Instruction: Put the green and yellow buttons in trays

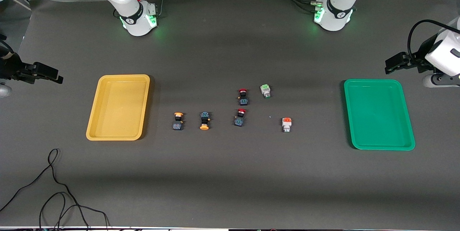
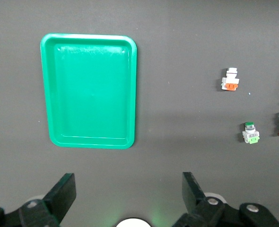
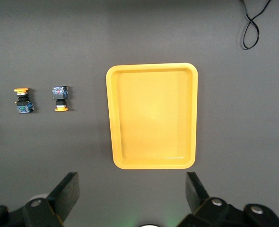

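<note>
Red-capped buttons, orange-capped one not among targets; both pincers spread, empty.

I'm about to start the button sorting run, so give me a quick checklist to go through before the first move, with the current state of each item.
1. Left end effector open and holding nothing, beside the green tray's end of the table: ok.
2. Right end effector open and holding nothing, beside the yellow tray: ok.
3. Green tray holds nothing: ok.
4. Yellow tray holds nothing: ok.
5. Green button and both yellow buttons lie apart on the table, unobstructed: ok.
6. Buttons sorted into trays: not ok, none placed yet.
</note>
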Tool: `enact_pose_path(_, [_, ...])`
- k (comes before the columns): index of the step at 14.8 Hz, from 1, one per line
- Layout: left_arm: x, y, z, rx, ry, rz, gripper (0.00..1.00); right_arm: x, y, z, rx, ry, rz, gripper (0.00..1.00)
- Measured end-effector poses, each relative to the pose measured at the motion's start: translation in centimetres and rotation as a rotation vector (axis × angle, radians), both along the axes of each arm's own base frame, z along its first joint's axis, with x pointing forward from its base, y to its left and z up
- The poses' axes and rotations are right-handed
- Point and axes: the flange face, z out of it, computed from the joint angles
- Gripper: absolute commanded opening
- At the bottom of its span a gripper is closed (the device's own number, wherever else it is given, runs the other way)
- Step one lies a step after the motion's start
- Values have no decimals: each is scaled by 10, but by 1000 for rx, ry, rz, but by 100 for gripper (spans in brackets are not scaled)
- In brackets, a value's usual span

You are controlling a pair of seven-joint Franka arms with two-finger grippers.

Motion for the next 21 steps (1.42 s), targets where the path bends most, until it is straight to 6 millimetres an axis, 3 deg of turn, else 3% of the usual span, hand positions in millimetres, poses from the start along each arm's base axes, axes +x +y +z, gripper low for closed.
enact_pose_path(9, [0,0,0,1,0,-1,100,0,-8,1,-1,-3,-15,100])
enact_pose_path(14, [0,0,0,2,2,-1,100,3,-10,27,-12,-67,-18,95])
enact_pose_path(17, [-4,-4,0,3,16,2,100,5,-10,23,-14,-60,-18,99])
enact_pose_path(19, [-8,-20,0,3,21,27,100,7,-8,19,-14,-54,-14,99])
enact_pose_path(21, [-17,-58,-3,-4,34,62,100,8,-6,18,-14,-51,-9,99])
